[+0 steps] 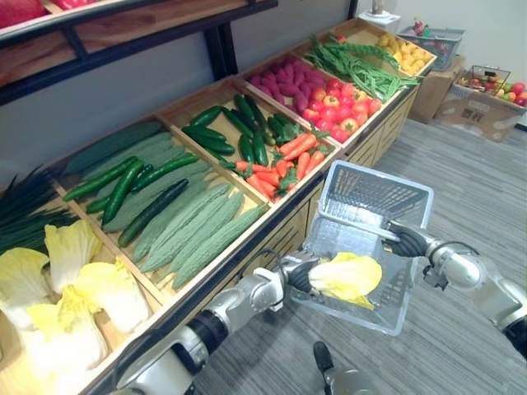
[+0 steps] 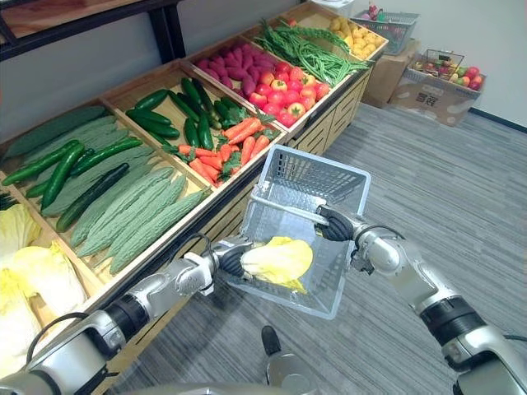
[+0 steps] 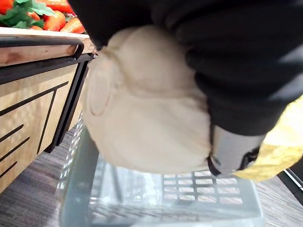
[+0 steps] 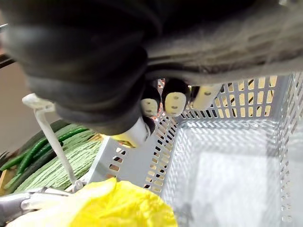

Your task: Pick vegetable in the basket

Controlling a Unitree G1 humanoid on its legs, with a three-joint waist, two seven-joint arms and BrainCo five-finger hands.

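Note:
A pale grey plastic basket [image 1: 372,197] hangs in front of the wooden stand, above the grey floor. My right hand [image 1: 408,241] is shut on the basket's thin handle [image 2: 284,203], with its fingers [image 4: 173,102] curled round it. My left hand [image 1: 300,276] holds a yellow-white cabbage [image 1: 347,278] just inside the basket's near end, above its bottom. In the left wrist view the cabbage's pale base [image 3: 142,109] presses against the hand's dark cover [image 3: 227,56], with the basket [image 3: 165,201] below. The cabbage's yellow leaves [image 4: 118,208] also show past the right hand.
The long wooden stand [image 1: 272,239] runs along my left. Its bins hold more cabbages [image 1: 74,288], bitter gourds [image 1: 193,226], cucumbers [image 1: 123,185], carrots [image 1: 288,160], purple sweet potatoes [image 1: 284,81], tomatoes [image 1: 338,107] and green beans [image 1: 354,66]. Cardboard boxes [image 1: 482,111] with baskets stand far right.

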